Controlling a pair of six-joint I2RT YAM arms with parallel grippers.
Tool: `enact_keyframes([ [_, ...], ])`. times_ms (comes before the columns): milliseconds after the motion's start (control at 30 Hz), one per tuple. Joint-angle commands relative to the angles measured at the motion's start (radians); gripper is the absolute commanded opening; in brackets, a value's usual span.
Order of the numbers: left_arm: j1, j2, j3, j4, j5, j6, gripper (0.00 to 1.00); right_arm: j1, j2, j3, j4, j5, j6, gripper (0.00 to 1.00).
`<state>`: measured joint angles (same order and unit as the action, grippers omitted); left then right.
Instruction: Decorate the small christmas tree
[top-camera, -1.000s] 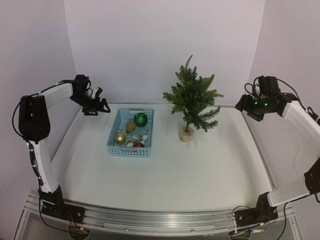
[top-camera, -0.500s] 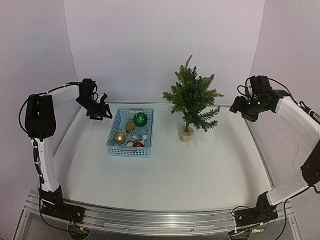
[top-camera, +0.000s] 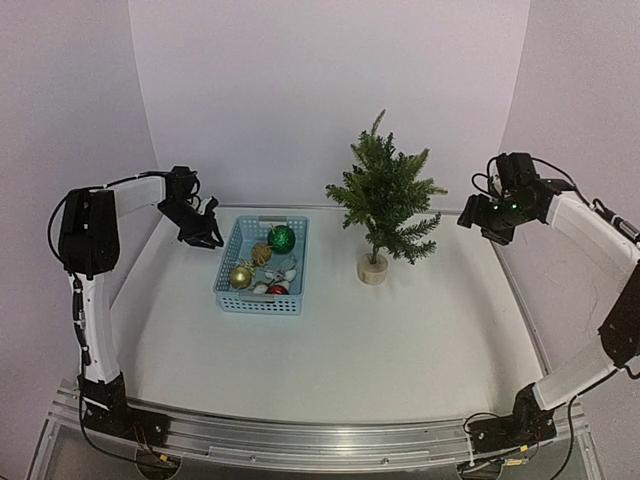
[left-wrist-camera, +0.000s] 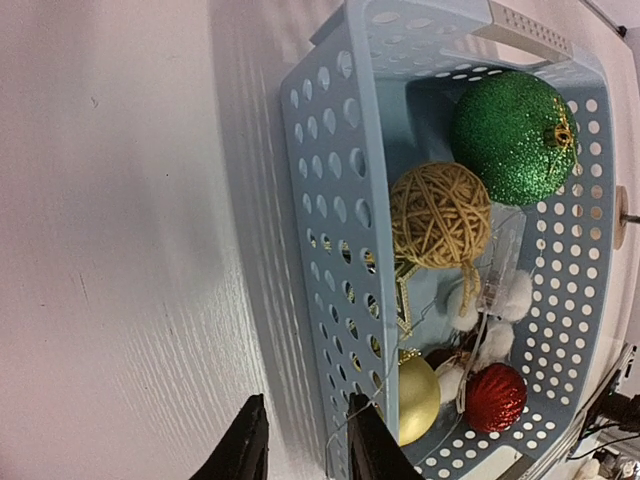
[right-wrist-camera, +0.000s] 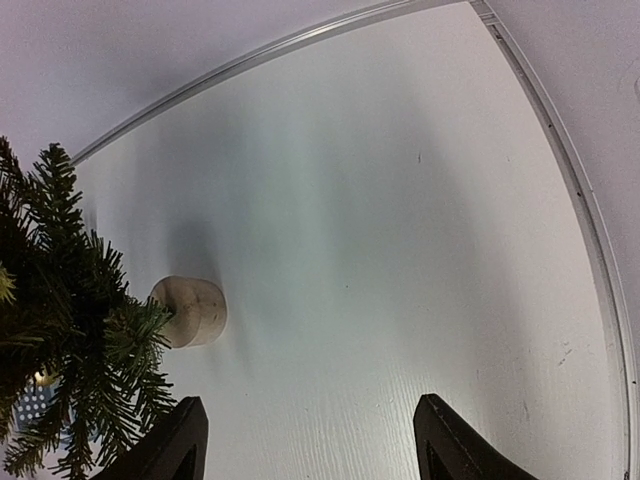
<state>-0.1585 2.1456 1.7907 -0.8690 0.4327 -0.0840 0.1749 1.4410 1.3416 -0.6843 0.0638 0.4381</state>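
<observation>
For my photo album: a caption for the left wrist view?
Left gripper near a blue basket holding a green bauble and other ornaments.

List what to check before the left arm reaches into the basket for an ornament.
1. The small christmas tree stands upright on its wooden base: ok.
2. The green glitter ball lies uncovered in the blue basket: ok.
3. The left jaws are wide enough for a ball: not ok, only a narrow gap, a thin wire between them.
4. The left jaws are over the ornaments: not ok, they sit at the basket's outer wall.
5. The right jaws are open, empty and clear of the tree: ok.
6. A hanging loop on the green glitter ball: ok.
</observation>
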Motion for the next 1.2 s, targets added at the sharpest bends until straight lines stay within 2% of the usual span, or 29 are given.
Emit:
enact_keyframes([
  [0, -0.003, -0.006, 0.068, -0.015, 0.022, -0.005, 0.08, 0.003, 0.018, 0.057, -0.003, -0.013, -0.009, 0.71],
  [67, -0.003, -0.025, 0.079, -0.022, 0.025, -0.005, 0.00, 0.004, 0.014, 0.064, -0.004, -0.016, -0.009, 0.71],
  [200, -0.003, -0.107, 0.087, -0.024, 0.052, 0.001, 0.00, 0.004, -0.011, 0.089, -0.004, -0.009, -0.013, 0.71],
  [333, -0.010, -0.219, 0.093, 0.037, 0.145, 0.033, 0.00, 0.003, -0.041, 0.141, -0.004, -0.013, -0.036, 0.70],
  [533, -0.079, -0.364, 0.170, 0.141, 0.243, 0.129, 0.00, 0.004, -0.069, 0.280, 0.002, -0.055, -0.070, 0.70],
  [733, -0.155, -0.351, 0.406, 0.114, 0.350, 0.189, 0.00, 0.007, -0.073, 0.374, 0.068, -0.212, -0.076, 0.69],
  [933, -0.165, -0.320, 0.616, 0.217, 0.383, 0.140, 0.00, 0.048, -0.065, 0.409, 0.195, -0.419, -0.069, 0.69],
  [1033, -0.221, -0.313, 0.679, 0.226, 0.375, 0.160, 0.00, 0.091, -0.065, 0.403, 0.274, -0.521, -0.067, 0.69],
  [1167, -0.329, -0.306, 0.686, 0.217, 0.391, 0.145, 0.00, 0.149, -0.073, 0.376, 0.390, -0.630, -0.054, 0.72],
])
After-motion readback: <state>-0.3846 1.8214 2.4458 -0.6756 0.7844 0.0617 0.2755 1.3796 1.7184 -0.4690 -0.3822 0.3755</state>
